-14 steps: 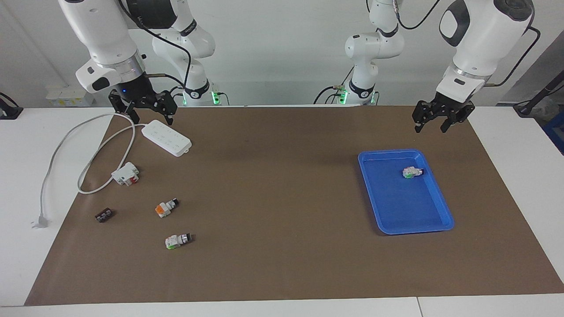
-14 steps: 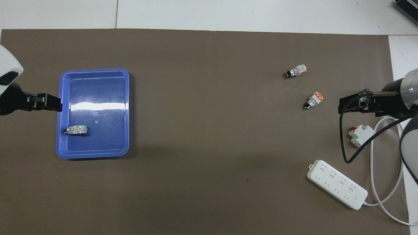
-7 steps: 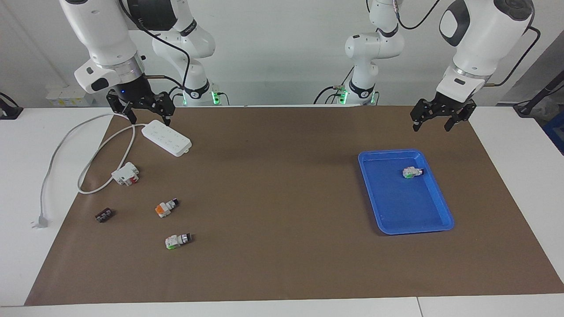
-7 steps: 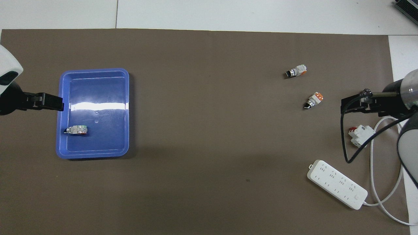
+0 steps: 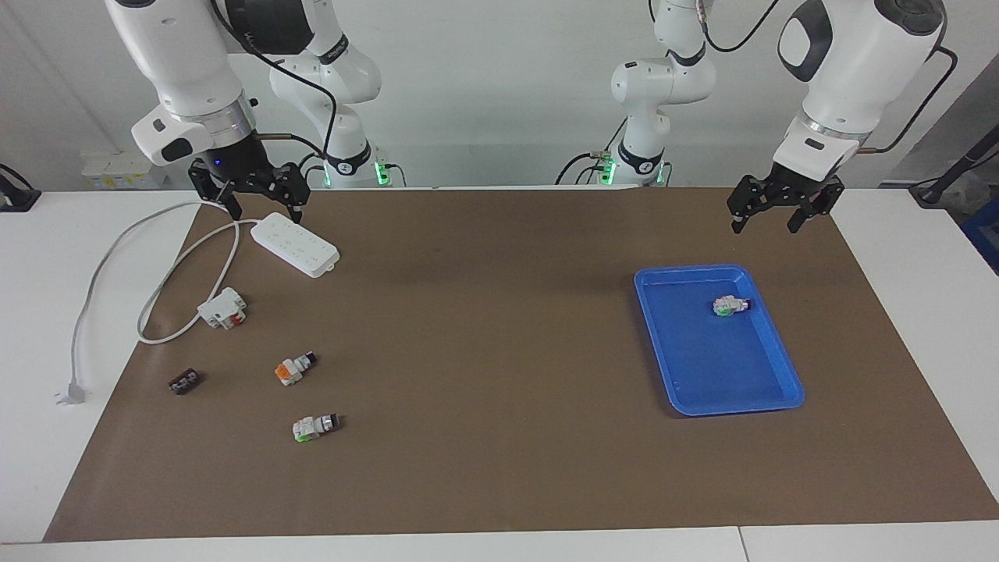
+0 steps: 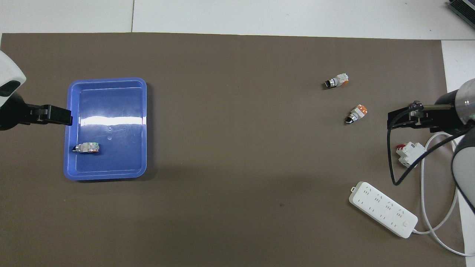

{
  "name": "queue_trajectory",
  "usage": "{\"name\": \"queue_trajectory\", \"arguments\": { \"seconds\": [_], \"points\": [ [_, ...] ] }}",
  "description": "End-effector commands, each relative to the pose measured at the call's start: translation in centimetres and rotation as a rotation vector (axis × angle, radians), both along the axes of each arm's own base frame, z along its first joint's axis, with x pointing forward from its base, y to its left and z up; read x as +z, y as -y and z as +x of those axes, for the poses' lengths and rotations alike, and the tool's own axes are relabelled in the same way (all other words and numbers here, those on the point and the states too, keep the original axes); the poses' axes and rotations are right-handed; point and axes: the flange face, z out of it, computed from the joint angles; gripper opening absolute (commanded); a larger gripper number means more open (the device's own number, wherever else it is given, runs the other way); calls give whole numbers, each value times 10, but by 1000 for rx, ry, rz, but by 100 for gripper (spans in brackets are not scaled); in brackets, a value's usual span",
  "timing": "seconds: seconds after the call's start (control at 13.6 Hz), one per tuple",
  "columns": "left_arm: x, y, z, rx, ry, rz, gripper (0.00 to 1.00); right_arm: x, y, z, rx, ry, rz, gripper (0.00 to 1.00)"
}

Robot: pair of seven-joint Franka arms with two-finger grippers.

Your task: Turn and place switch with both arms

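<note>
Three switches show. One with its orange block up (image 5: 294, 368) (image 6: 356, 114) lies on the brown mat toward the right arm's end. One with its green face showing (image 5: 315, 426) (image 6: 336, 81) lies farther from the robots than it. A third (image 5: 730, 306) (image 6: 86, 148) lies in the blue tray (image 5: 780, 394) (image 6: 107, 175). My left gripper (image 5: 765, 221) (image 6: 64, 115) hangs open and empty over the mat, by the tray's outer side edge. My right gripper (image 5: 263, 208) (image 6: 393, 119) hangs open and empty over the mat near the white block.
A white power strip (image 5: 295, 244) (image 6: 382, 208) with a looping cable and plug (image 5: 70, 390) lies toward the right arm's end. A white block with red parts (image 5: 222, 308) (image 6: 410, 153) and a small dark brown block (image 5: 183, 382) lie near the two loose switches.
Both grippers have hardly moved. The switches and tray have not moved.
</note>
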Motion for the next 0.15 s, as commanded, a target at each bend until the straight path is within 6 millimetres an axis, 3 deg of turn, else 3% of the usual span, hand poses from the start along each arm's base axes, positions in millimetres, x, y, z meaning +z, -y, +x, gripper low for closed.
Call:
{"name": "queue_trajectory", "arguments": {
  "seconds": [0.0, 0.07],
  "points": [
    [2, 2, -6, -5, 21, -10, 100, -1, 2, -3, 9, -2, 0, 100],
    [2, 2, -6, -4, 21, -10, 100, -1, 3, -3, 9, -2, 1, 100]
  ]
}}
